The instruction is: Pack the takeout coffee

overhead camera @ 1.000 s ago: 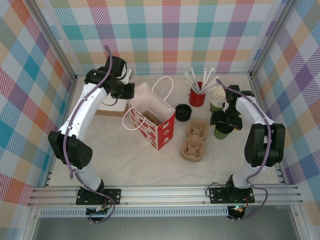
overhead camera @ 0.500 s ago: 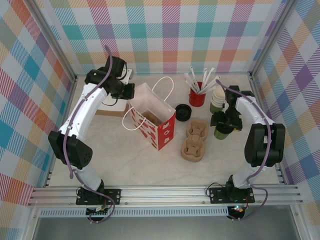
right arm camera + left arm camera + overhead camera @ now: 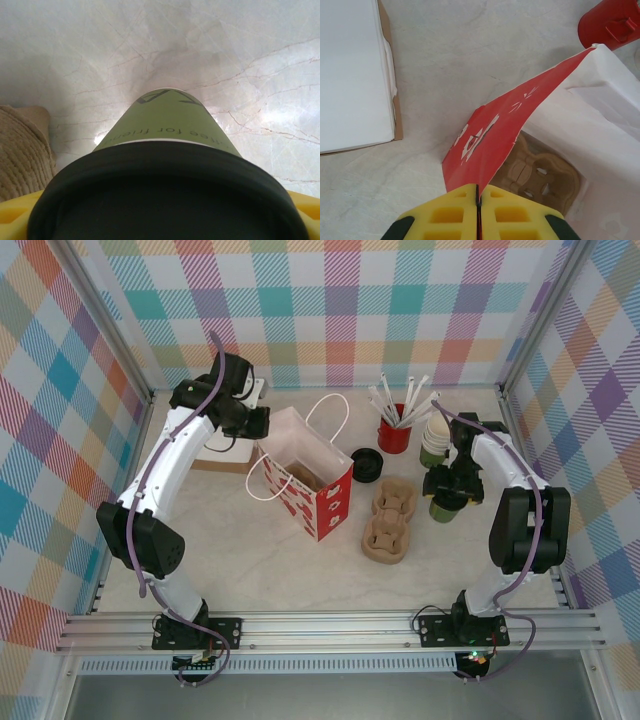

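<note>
The takeout coffee (image 3: 170, 117) is a small light-green paper cup, narrowing toward its base, capped by a round black lid with a raised rim. It stands upright on the pale marbled table (image 3: 260, 560), just right of the pulp carrier and well apart from the red paper bag (image 3: 325, 502). The right gripper (image 3: 452, 483) hangs over it, its yellow fingers (image 3: 10, 220) on either side of the lid; whether they press it I cannot tell. The left gripper (image 3: 478, 190) is pinched closed on the bag's rim, and the bag's mouth stands open. There is one lidded coffee, one bag with two white loop handles, one pulp carrier (image 3: 388, 520) on the table and one more (image 3: 540, 175) inside the bag, one loose black lid (image 3: 365, 462), one red cup of white straws (image 3: 393, 435), and one stack of lidless cups (image 3: 435, 440). Dark print runs around the cup's wall; "for frien" is readable, the rest cut off.
</note>
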Robot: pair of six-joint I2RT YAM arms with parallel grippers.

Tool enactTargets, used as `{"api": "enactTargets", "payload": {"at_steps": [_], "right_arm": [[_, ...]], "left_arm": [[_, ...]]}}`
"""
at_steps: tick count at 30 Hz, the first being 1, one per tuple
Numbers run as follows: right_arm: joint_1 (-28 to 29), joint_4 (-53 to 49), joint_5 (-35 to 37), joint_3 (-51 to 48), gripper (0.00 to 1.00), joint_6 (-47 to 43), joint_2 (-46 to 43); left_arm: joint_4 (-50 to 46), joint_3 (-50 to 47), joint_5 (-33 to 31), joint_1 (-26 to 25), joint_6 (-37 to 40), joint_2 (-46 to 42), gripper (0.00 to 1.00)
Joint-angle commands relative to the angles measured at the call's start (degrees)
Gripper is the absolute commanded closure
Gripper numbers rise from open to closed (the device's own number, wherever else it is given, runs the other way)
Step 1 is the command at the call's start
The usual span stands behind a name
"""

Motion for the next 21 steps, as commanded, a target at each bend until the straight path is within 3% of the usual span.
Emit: {"api": "enactTargets", "payload": {"at_steps": [1,13,21], "right_arm": [[-0.4,-4.1,0.2,2.3,0.15,-1.4,-3.2],[1.3,-17.7,-3.5,11.3,0.18,-2.1,-15.3],[11.2,-26.3,-6.1,28.5,0.18,1.2,-17.0]], "left_arm": [[0.3,-1.1,1.8,0.5,0.4,-2.0,0.93],[1.6,-2.6,4.8,0.0,-1.7,-3.5,0.93],[2.9,-3.4,6.0,-0.7,-3.3,-3.7,0.93]]}}
